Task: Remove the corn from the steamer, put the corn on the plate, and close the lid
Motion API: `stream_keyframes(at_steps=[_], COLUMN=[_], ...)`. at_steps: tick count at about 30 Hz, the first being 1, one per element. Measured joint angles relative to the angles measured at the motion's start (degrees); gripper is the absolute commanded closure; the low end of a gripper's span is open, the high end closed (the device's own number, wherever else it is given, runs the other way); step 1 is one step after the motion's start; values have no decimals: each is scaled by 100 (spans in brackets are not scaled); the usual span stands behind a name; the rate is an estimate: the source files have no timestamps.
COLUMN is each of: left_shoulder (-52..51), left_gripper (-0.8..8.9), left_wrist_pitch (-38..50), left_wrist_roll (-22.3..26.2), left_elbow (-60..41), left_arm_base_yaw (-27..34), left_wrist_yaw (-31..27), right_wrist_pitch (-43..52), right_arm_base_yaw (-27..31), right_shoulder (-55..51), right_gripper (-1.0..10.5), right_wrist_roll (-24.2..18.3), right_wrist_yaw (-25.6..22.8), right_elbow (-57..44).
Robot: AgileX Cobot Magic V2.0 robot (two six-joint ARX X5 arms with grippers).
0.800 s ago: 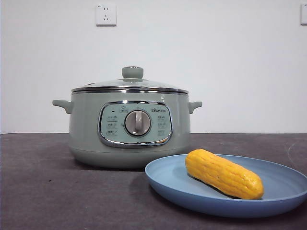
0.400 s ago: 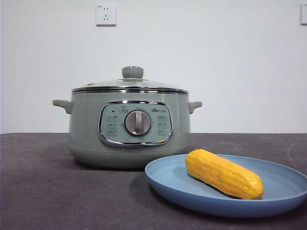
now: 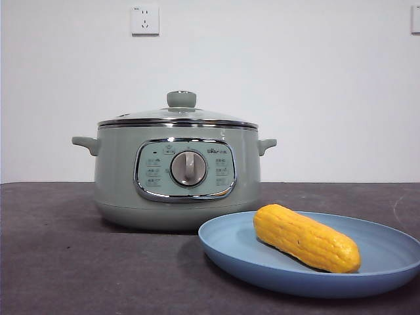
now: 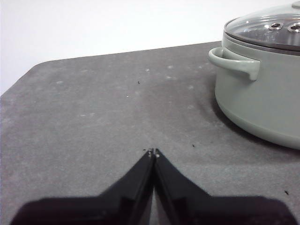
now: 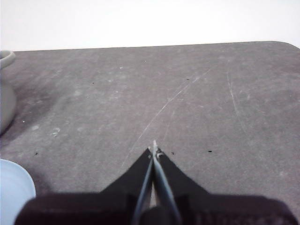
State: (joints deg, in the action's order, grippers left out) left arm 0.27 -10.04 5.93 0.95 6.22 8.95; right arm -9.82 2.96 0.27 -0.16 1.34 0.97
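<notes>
Now the yellow-orange bumpy corn cob [image 3: 306,237] is lying on the wide light-blue plate [image 3: 262,266], at four o'clock from the sage-green steamer pot [image 3: 118,184], whose glass lid [image 3: 177,115] is sitting closed. Both grippers, left [image 4: 153,152] and right [image 5: 153,149], are hovering over bare dark bench [image 3: 79,269], fingers pressed together, gripping nothing.

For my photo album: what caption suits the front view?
Corn resting on the blue plate beside the steamer, its lid closed.
</notes>
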Motion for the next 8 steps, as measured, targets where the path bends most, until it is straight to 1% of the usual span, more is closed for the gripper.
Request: stream_keyframes(at_steps=[8], left_shoulder=[0], left_gripper=[817], left_wrist_pitch=[0], left_wrist_roll=[-2], left_elbow=[0], left_arm_base_yaw=[0], left_wrist_yaw=[-2], right_wrist_pitch=[0], right_arm_base_yaw=[0], right_shoulder=[0], right_gripper=[946], right_wrist_roll=[15], right_wrist_yaw=[0], right_elbow=[0])
